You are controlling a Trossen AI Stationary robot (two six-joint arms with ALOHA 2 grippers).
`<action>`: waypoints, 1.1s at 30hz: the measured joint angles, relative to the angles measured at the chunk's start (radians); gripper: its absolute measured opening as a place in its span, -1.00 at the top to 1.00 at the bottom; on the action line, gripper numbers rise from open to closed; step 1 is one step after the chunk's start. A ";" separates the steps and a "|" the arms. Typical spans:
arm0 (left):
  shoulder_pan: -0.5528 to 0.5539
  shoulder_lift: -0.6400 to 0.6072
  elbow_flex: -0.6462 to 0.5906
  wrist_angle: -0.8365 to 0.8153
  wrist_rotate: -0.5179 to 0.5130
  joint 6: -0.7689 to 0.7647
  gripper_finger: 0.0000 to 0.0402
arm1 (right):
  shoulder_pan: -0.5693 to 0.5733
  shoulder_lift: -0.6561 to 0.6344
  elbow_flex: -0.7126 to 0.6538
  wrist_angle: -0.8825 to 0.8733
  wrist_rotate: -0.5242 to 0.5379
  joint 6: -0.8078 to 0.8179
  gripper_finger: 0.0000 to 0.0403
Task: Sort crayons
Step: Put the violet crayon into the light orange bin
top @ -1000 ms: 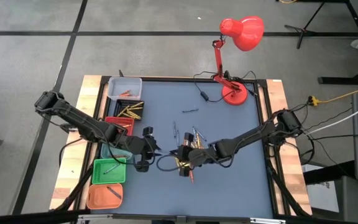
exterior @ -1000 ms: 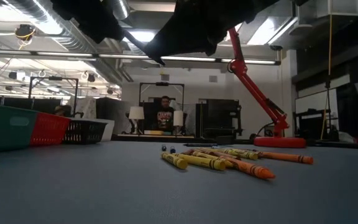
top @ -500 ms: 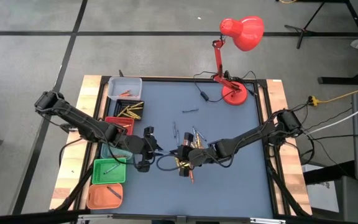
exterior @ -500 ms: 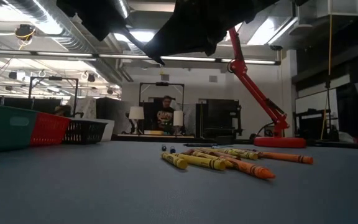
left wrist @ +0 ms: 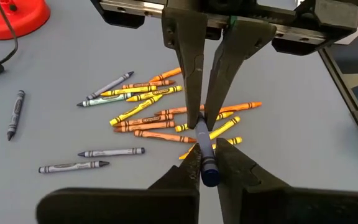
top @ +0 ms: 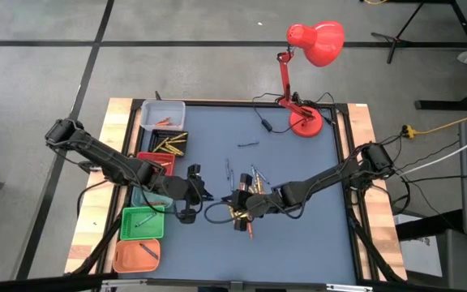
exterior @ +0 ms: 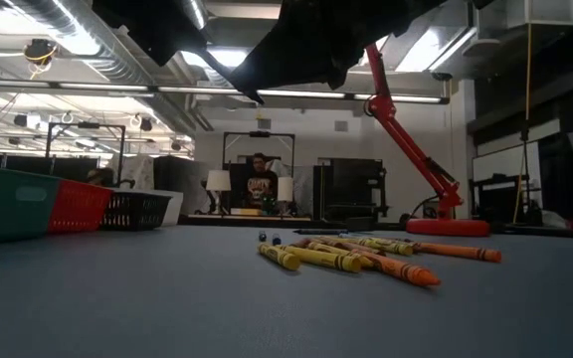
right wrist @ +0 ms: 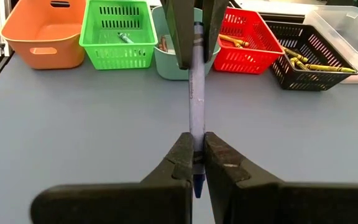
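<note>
A blue crayon [right wrist: 195,93] hangs above the table's middle, spanning between my two grippers. My left gripper [left wrist: 202,171] is shut on one end, my right gripper [right wrist: 195,158] on the other. In the high view they meet nose to nose, left gripper [top: 207,197] and right gripper [top: 232,203]. Below them a loose pile of orange and yellow crayons [left wrist: 160,115] lies flat on the blue-grey table [top: 290,235]; the low view shows the same crayons [exterior: 356,254]. My left gripper pinches the blue crayon's end [left wrist: 208,176] between its two fingers. It comes from the table's left, slanting down, with the crayon running along the fingers and out ahead of them. The crayon is lifted clear of the table. My right gripper pinches the crayon near its other end [right wrist: 196,149] between its two fingers, the tip [right wrist: 196,186] poking out behind them. It comes from the table's right, slanting down, with the crayon along the fingers. The crayon hangs clear of the table.
A row of bins lines the left edge: orange [right wrist: 42,31], green [right wrist: 120,31], teal [right wrist: 166,62], red [right wrist: 247,37], black [right wrist: 309,59], clear [right wrist: 353,25]. Grey crayons [left wrist: 73,165] lie apart from the pile. A red lamp [top: 305,122] stands at the far right.
My left gripper has shut on the blue crayon's end, which my right gripper was holding out to it. Neither arm has shifted, and the crayon stays where it was.
</note>
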 joint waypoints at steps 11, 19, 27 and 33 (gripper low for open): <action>0.000 0.000 0.000 -0.007 0.006 0.000 0.95 | 0.000 0.000 0.000 0.000 -0.018 0.002 0.83; 0.000 0.000 0.000 -0.029 0.021 -0.012 0.95 | -0.001 0.000 0.000 0.000 -0.018 0.002 0.36; -0.002 0.000 0.000 -0.155 0.358 -0.214 0.95 | 0.000 0.000 0.000 -0.097 -0.047 0.003 0.19; -0.046 0.000 0.001 -0.297 0.676 -0.450 0.95 | 0.001 0.000 0.000 -0.178 -0.110 0.003 0.19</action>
